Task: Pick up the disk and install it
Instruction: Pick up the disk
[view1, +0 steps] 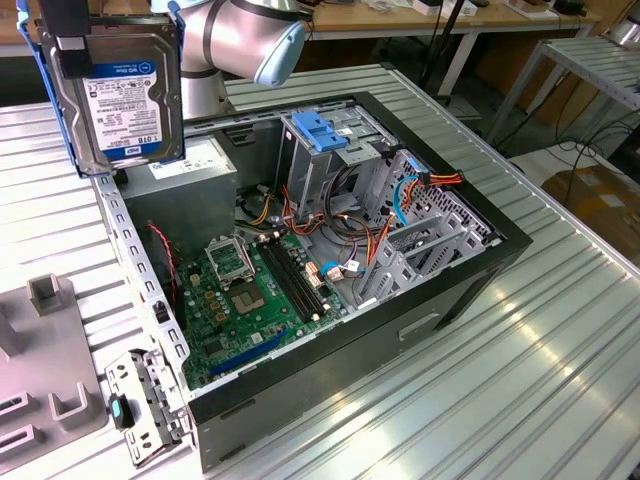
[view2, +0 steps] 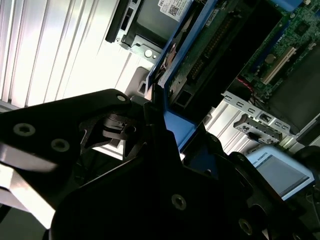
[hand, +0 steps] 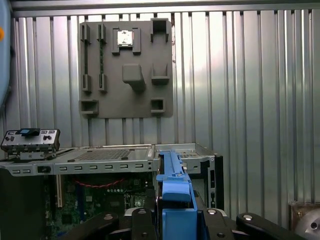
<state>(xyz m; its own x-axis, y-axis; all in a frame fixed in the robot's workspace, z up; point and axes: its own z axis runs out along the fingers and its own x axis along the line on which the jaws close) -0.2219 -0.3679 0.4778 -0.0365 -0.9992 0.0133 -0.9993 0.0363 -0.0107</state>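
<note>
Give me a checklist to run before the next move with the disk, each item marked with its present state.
1. Hold on the disk by the gripper: ok.
2. The disk lifted clear of the computer case: ok.
3. The disk over the drive cage: not ok, it hangs toward the exterior view's left.
4. Cage slot free: cannot tell.
5. Loose cables beside the cage out of the way: cannot tell.

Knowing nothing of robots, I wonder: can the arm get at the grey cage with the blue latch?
Probably yes. The case lies open on top, nothing covers the cage, and the gripper holds the disk in the air clear of it. The cables beside the cage could snag.
</note>
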